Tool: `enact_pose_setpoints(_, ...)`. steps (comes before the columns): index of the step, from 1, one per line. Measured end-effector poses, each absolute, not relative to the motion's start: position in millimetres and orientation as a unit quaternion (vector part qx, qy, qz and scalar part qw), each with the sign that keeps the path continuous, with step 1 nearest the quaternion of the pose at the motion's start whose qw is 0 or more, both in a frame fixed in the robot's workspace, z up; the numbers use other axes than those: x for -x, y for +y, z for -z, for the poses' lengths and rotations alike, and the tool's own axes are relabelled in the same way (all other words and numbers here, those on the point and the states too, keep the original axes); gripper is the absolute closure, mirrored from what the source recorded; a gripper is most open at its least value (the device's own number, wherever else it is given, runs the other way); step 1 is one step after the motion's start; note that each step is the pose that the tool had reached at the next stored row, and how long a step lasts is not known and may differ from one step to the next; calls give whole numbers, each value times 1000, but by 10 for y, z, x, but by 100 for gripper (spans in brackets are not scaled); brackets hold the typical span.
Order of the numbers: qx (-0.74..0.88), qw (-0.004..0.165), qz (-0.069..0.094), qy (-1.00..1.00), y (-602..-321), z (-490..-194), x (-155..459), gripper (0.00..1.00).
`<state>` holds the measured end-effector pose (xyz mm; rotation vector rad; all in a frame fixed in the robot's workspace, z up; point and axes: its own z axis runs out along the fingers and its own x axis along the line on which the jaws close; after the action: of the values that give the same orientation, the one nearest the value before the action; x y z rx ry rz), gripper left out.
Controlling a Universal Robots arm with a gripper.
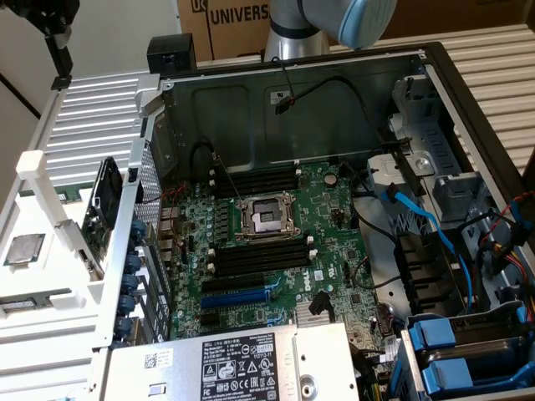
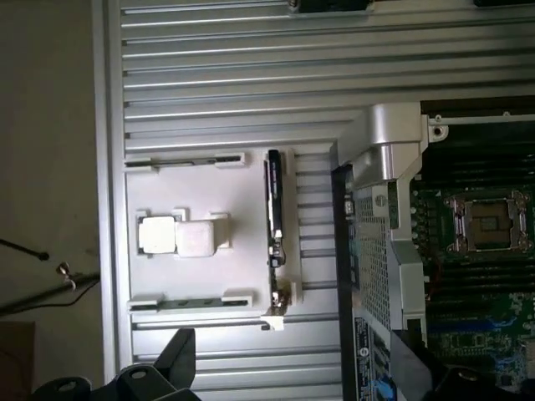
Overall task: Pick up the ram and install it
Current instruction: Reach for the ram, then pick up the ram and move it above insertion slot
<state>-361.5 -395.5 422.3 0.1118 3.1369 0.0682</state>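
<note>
Evidently nothing of the job had been done yet: the long, thin green circuit-board ram sticks [image 2: 273, 217] stood on edge in slots along two opposite edges of the white plastic holder tray [image 2: 192, 184], and the long black memory slots [image 1: 251, 255] on the green motherboard [image 1: 334, 242] lay bare. The robot's black two-fingered gripper [image 2: 292, 342] hung above the tray, fingers spread wide, holding nothing. Edge-on, the sticks showed as dark, narrow strips.

Ribbed aluminium tabletop [image 1: 92, 117]. Cardboard boxes [image 1: 234, 21] and a pale wall [image 1: 117, 33] behind it; dull brown floor [image 2: 46, 167] past its edge.
</note>
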Motion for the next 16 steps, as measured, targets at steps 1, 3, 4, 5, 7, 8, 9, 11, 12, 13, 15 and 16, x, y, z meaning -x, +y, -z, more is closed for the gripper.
enact_pose_setpoints(1, -36, 1, -22, 999, -3955, -4223, 3661, 1)
enact_pose_setpoints(3, -36, 1, -22, 999, -3954, -4223, 3753, 1)
enact_pose_setpoints(4, -36, 1, -22, 999, -3954, -4223, 3844, 1)
enact_pose_setpoints(5, -36, 1, -22, 999, -3954, -4223, 3890, 1)
enact_pose_setpoints(7, -36, 1, -21, 999, -3953, -4223, 3981, 1)
enact_pose_setpoints(8, -36, 1, -21, 999, -3952, -4223, 4028, 1)
enact_pose_setpoints(9, -36, 1, -21, 999, -3952, -4224, 4073, 1)
enact_pose_setpoints(11, -36, 1, -21, 999, -3949, -4223, 4204, 1)
enact_pose_setpoints(12, -36, 1, -21, 999, -3948, -4223, 4244, 1)
enact_pose_setpoints(13, -36, 1, -21, 999, -3948, -4223, 4244, 1)
enact_pose_setpoints(15, -36, 1, -21, 999, -3948, -4223, 4247, 1)
enact_pose_setpoints(16, -36, 1, -21, 999, -3948, -4223, 4248, 1)
